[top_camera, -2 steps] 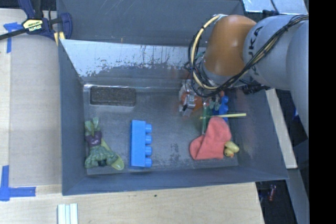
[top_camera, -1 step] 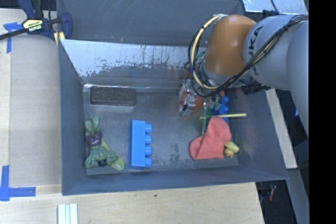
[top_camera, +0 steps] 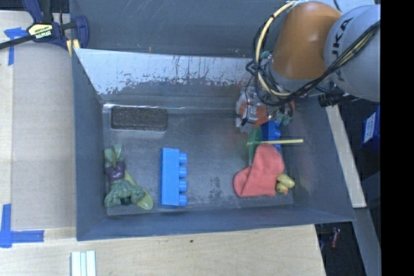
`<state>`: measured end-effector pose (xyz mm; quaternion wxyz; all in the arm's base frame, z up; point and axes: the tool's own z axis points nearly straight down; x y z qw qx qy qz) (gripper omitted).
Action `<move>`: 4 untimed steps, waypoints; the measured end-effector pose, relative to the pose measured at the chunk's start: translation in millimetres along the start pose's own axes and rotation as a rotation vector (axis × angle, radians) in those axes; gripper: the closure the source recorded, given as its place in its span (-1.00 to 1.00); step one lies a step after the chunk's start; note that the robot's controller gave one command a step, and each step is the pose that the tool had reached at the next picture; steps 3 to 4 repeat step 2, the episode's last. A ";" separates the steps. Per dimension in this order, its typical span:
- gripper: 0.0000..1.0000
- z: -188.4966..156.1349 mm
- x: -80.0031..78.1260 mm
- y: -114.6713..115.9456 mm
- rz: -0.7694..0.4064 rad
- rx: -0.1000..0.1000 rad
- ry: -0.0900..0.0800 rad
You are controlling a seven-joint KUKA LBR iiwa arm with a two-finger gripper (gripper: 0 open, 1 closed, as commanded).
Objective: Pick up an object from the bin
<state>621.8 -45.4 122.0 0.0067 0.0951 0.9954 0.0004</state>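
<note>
My gripper hangs at the back right of the bin, under the arm's orange cover, just above a small cluster of things. Closest to it are a blue piece and a green piece with a thin yellow stick lying across them. A crumpled red-pink cloth lies in front of these, towards the bin's near right corner, with a small yellow thing at its right edge. Whether anything is in the gripper's grasp cannot be made out.
A blue toy brick lies lengthwise at the near middle. A green and purple soft toy sits in the near left corner, and a dark grey block lies at the back left. The arm and its cables overhang the right rim.
</note>
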 end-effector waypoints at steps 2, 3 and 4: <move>1.00 -72.3 6.8 -13.1 0.009 -0.001 0.005; 1.00 -72.3 6.8 -13.1 0.009 -0.001 0.005; 1.00 -72.3 6.8 -13.1 0.009 -0.001 0.005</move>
